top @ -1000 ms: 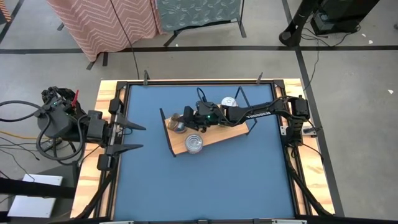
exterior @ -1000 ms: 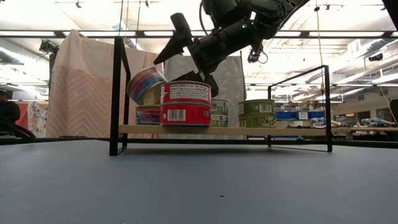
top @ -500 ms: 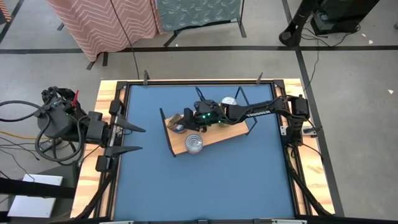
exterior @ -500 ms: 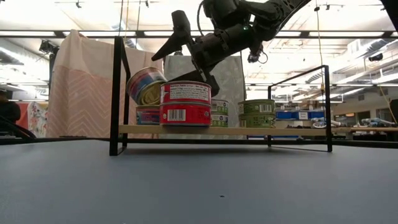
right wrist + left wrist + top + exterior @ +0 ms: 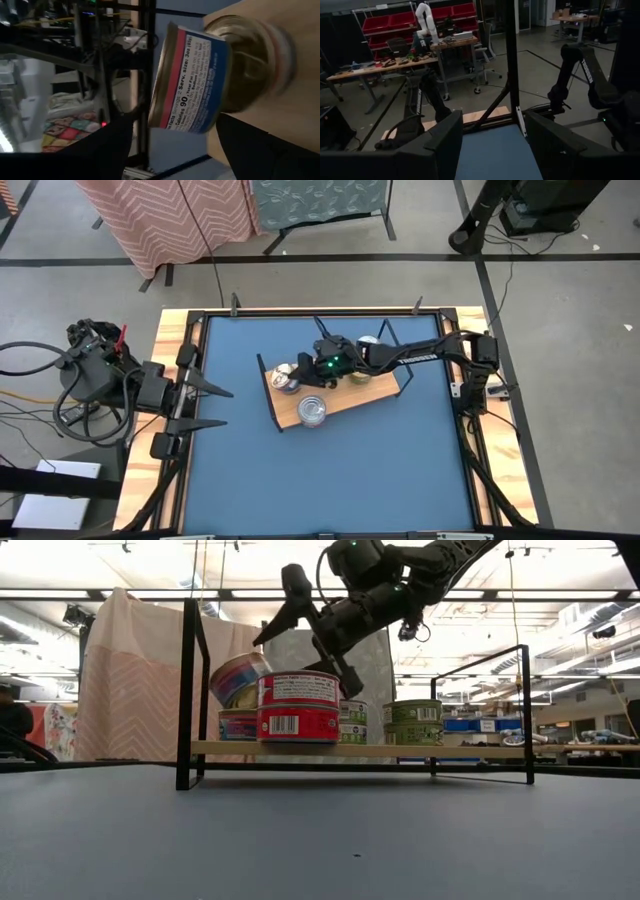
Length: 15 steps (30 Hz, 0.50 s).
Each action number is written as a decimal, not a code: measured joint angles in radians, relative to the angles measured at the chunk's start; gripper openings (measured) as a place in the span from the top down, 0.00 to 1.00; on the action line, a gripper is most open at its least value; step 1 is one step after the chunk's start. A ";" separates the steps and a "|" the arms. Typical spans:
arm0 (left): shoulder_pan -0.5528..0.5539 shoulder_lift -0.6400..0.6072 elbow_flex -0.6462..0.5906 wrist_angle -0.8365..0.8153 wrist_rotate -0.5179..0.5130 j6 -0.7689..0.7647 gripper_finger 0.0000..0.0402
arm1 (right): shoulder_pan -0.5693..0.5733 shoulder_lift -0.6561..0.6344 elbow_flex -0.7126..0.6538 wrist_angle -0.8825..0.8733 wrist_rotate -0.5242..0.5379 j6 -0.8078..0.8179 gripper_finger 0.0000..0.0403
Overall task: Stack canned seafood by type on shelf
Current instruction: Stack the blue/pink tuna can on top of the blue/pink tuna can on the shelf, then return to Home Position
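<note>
The shelf (image 5: pixel 470 750) stands slantwise mid-table, also the shelf (image 5: pixel 350 402) seen from above. On it are a red two-tin stack (image 5: pixel 298 705), green tins (image 5: pixel 412 720), and a blue tin (image 5: pixel 236 726) at the shelf's left end. A blue-and-pink labelled tin (image 5: pixel 238 678) sits tilted on that blue tin, beside the red stack. My right gripper (image 5: pixel 305 662) is open just above and around it; in the wrist view the tilted tin (image 5: pixel 200 85) shows between the fingers, and no touch shows. My left gripper (image 5: pixel 210 403) waits open at the table's left edge.
A silver-lidded tin (image 5: pixel 368 342) shows by the shelf's far side, partly under my right arm. Black wire end frames (image 5: pixel 190 690) rise at both shelf ends. Bare blue table (image 5: pixel 330 480) lies on the near side and toward the left arm.
My right gripper has barely moved, staying open. The tilted tin has kept its slant on the blue tin.
</note>
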 joint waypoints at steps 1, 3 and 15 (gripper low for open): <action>0.000 0.000 0.000 -0.001 0.000 0.000 0.46 | -0.001 -0.005 0.000 -0.019 0.002 -0.012 0.27; 0.000 0.000 0.000 -0.002 0.000 0.001 0.46 | -0.005 -0.018 0.000 -0.038 0.019 -0.035 0.27; 0.000 0.000 0.000 -0.013 0.008 0.002 0.46 | -0.020 -0.036 0.000 -0.068 0.038 -0.062 0.27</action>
